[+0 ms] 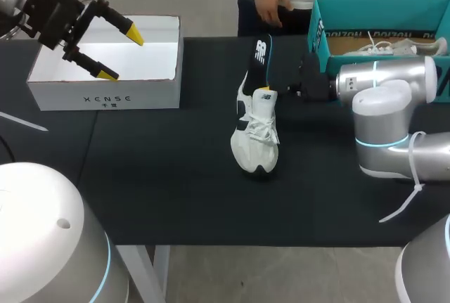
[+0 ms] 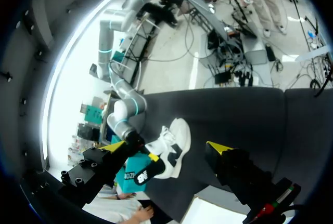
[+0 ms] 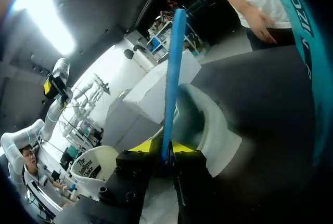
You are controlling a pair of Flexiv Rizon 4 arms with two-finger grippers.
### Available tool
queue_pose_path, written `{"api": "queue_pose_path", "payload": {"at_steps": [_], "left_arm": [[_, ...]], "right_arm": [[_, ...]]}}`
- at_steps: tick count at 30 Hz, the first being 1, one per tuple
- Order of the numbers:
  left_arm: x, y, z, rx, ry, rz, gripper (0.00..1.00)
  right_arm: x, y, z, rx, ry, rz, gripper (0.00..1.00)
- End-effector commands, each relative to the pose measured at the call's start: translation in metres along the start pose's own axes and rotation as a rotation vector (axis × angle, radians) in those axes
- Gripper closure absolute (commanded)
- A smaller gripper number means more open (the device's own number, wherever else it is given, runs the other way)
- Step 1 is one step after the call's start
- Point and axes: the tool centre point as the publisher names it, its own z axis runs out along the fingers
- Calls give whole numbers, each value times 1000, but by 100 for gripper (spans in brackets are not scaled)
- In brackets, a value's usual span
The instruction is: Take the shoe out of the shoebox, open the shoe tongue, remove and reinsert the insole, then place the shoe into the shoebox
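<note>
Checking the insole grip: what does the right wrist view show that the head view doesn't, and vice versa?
Right wrist only: the right gripper shut on the insole, yellow tips on both sides. Head only: the insole's printed heel part and a second shoe inside the teal shoebox. Both: the white shoe on the black table, and the white shoebox.

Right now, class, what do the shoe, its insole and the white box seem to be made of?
Shoe: probably textile upper, matte white with black panels, fabric laces.
Insole: likely foam, thin, dark printed top, blue edge.
White box: apparently cardboard, smooth, flat straight walls.
</note>
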Motion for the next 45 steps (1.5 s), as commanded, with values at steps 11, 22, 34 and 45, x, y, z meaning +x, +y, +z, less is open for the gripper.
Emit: {"api": "queue_pose_path", "payload": {"at_steps": [11, 22, 34, 45], "left_arm": [[0, 0, 0, 0, 4, 0, 0], [0, 0, 0, 0, 4, 0, 0], [0, 0, 0, 0, 4, 0, 0], [0, 0, 0, 0, 4, 0, 0]], "right_arm": [[-9, 34, 2, 8, -18, -42, 85], [2, 8, 4, 30, 7, -12, 100], [-4, 13, 5, 43, 0, -8, 68], [-12, 41, 6, 32, -12, -46, 87]]}}
